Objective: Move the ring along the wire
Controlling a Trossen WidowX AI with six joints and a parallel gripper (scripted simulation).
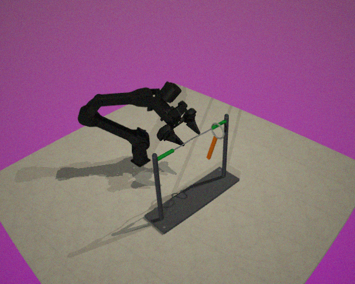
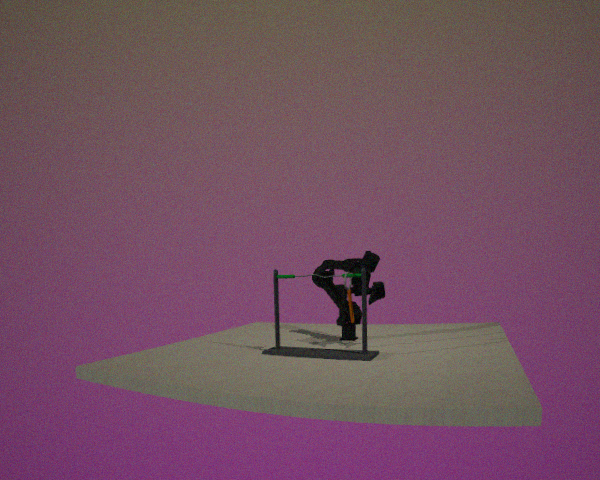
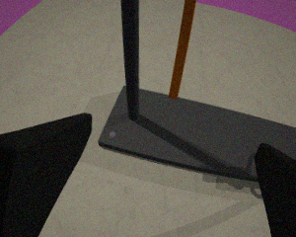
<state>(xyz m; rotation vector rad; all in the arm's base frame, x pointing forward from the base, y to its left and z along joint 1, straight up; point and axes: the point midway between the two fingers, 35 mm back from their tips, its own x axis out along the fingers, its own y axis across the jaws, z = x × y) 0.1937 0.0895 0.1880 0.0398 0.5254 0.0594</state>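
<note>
The ring (image 1: 223, 135) hangs around the green part (image 1: 222, 122) (image 2: 354, 275) beside one post (image 1: 225, 149) (image 2: 364, 315) (image 3: 131, 59). Its orange handle (image 1: 211, 148) (image 2: 350, 304) (image 3: 182, 49) hangs down below it, slightly tilted. My gripper (image 1: 191, 139) (image 3: 179, 138) is wide open and empty, on the arm's side of the wire and apart from the handle. In the top view the fingertips overlap the thin grey wire (image 1: 206, 131); the exact gap cannot be told. The wire is out of the wrist view.
The other green part (image 1: 165, 154) (image 2: 286, 276) is beside the other post (image 1: 157, 186) (image 2: 276, 310). Both posts stand on a dark base plate (image 1: 190, 205) (image 2: 316, 353) (image 3: 202, 120). The arm's base stands behind the wire frame in the exterior view.
</note>
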